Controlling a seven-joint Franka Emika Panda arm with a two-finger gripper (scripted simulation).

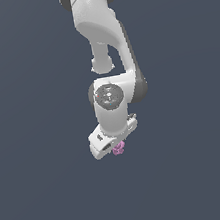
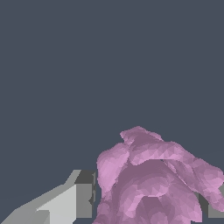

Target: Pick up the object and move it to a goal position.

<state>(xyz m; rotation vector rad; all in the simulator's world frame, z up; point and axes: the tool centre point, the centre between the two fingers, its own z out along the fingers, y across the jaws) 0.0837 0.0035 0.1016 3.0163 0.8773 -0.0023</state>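
The object (image 1: 118,149) is a tiny pink-purple knobbly lump sitting right under the white hand of the arm. My gripper (image 1: 115,146) is tilted, and its fingers are mostly hidden behind the hand in the exterior view. In the wrist view the object (image 2: 153,179) fills the space between the two grey fingertips (image 2: 84,194), which press against it from either side. The gripper (image 2: 148,203) is shut on the object. The lower part of the lump is cut off by the frame edge.
Only a plain dark blue-grey background (image 1: 32,145) shows around the arm in both views. The white arm (image 1: 102,37) reaches down from the top of the exterior view.
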